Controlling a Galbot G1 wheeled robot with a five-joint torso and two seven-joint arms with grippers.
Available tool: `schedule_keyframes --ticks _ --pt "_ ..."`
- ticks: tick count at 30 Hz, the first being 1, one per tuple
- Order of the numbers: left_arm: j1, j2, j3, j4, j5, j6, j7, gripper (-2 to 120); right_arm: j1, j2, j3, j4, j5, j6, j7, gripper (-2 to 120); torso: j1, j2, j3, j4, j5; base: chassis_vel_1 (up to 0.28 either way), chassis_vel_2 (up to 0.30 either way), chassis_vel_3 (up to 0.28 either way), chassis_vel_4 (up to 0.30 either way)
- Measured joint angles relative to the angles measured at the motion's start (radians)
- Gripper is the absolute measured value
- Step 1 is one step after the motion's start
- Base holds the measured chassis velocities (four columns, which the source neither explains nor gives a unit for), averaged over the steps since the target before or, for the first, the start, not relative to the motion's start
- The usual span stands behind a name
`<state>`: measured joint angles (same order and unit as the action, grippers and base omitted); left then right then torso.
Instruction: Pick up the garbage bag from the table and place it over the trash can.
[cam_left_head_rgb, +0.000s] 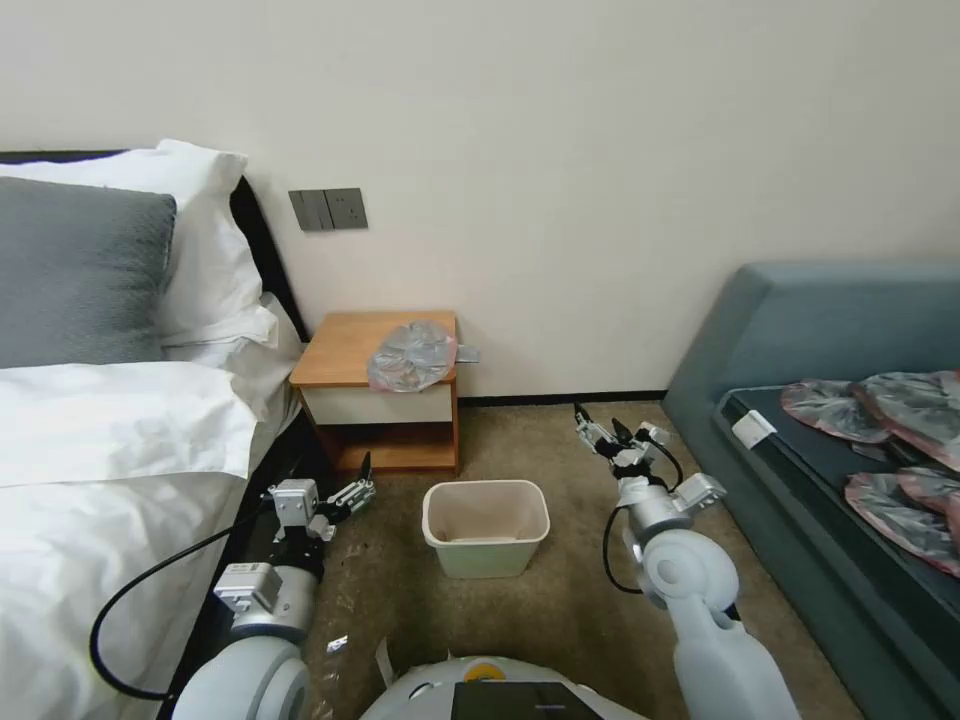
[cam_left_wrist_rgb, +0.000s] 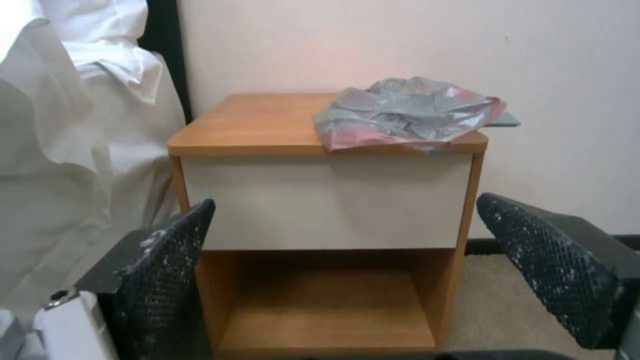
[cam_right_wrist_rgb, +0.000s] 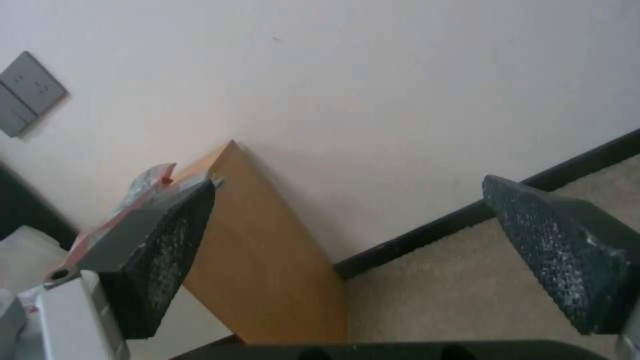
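The garbage bag (cam_left_head_rgb: 412, 355) lies crumpled on the right part of the table (cam_left_head_rgb: 345, 350), grey and shiny with a pinkish rim. It hangs slightly over the front edge. In the left wrist view the garbage bag (cam_left_wrist_rgb: 407, 112) sits on the table (cam_left_wrist_rgb: 267, 122) above the white drawer front. The cream trash can (cam_left_head_rgb: 486, 525) stands on the carpet in front of the table. My left gripper (cam_left_head_rgb: 358, 485) hovers low, left of the can, open and holding nothing. My right gripper (cam_left_head_rgb: 600, 425) is to the can's right, pointing toward the wall, also open with nothing held.
A bed with white linen (cam_left_head_rgb: 110, 440) borders the left side, close to my left arm. A teal sofa (cam_left_head_rgb: 820, 330) on the right holds several flat grey-and-red bags (cam_left_head_rgb: 890, 410). Carpet floor (cam_left_head_rgb: 560, 590) surrounds the can. A wall switch plate (cam_left_head_rgb: 328, 209) is above the table.
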<state>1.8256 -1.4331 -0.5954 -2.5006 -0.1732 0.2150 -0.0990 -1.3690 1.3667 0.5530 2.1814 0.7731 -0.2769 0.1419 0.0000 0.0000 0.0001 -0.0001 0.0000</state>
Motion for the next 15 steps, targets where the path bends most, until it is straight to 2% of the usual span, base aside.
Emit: schedule_keyframes --ticks 4,15 --pt "0.033 -0.023 -0.006 0.0 0.0 -0.016 -0.001 100 0.023 0.001 -0.019 -0.012 0.023 -0.007 0.004 100 0.0 0.0 0.0 0.0003 0.0 0.0 0.0 0.0 0.0" --pt "0.047 -0.033 -0.007 0.0 0.001 -0.023 -0.001 100 0.103 -0.024 -0.042 -0.066 0.115 -0.009 0.015 100 0.0 0.0 0.0 0.0001 0.0 0.0 0.0 0.0 0.0"
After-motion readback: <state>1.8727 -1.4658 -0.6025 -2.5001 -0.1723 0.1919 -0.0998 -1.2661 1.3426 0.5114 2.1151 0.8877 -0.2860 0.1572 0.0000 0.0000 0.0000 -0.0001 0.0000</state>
